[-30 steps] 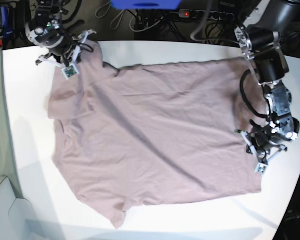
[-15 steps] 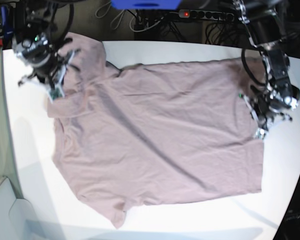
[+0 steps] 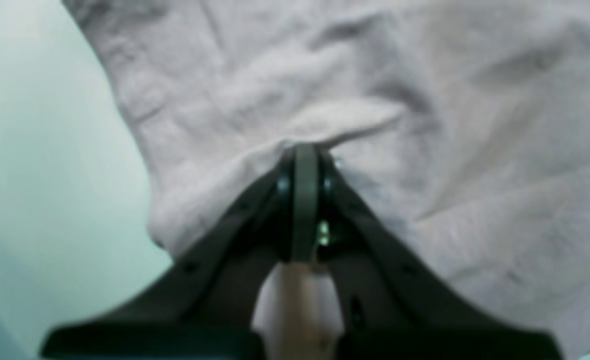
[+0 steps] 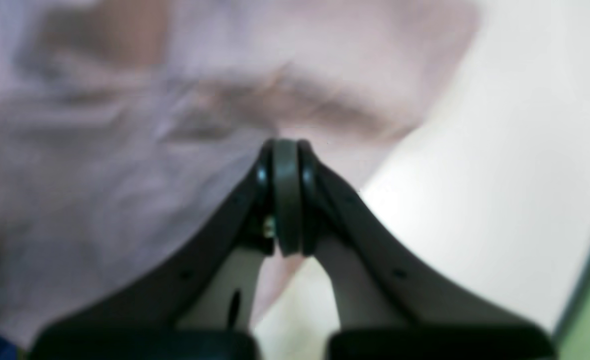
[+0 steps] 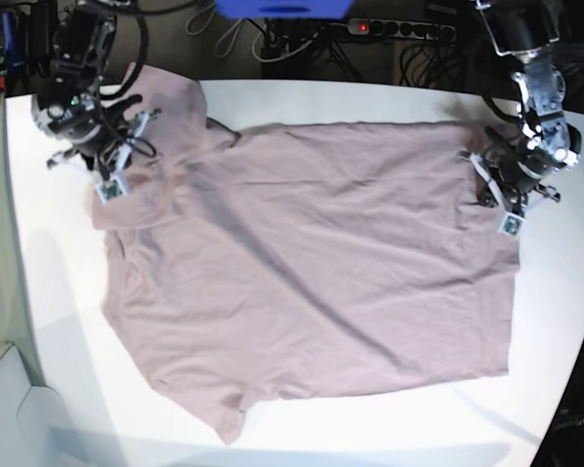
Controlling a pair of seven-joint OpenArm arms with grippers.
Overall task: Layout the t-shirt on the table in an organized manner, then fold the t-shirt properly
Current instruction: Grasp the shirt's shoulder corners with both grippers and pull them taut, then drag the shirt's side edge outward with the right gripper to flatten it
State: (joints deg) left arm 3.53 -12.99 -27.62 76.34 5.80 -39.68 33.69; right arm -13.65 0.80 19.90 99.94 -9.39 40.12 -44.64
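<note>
One t-shirt (image 5: 311, 272), dusty mauve-pink and short-sleeved, lies spread across most of the single white desk (image 5: 58, 321), and two claws grip it, one at each end of its far edge. In the base view the right claw (image 5: 112, 175) sits at the shirt's far left corner, where a sleeve is bunched and lifted beside it, while the left claw (image 5: 501, 199) sits at the shirt's far right edge; the shirt's near edge reaches close to the desk's near rim, with a second sleeve poking out at the near left. That overhead view shows the whole garment, its long diagonal creases and both arms at once, but not how the claws stand. The wrist views supply that: the left wrist camera shows the left claw (image 3: 305, 165) pressed fully together with a fold of the t-shirt (image 3: 425, 125) pinched at its tip and bare desk (image 3: 40, 150) to one side; the right wrist camera shows the right claw (image 4: 285, 155) likewise clamped tight on the hem of the t-shirt (image 4: 100, 175), though that picture is blurred, with bare desk (image 4: 500, 175) beyond the cloth. Beyond the desk's far rim the base view alone shows one power strip (image 5: 399, 29) among dark cables.
</note>
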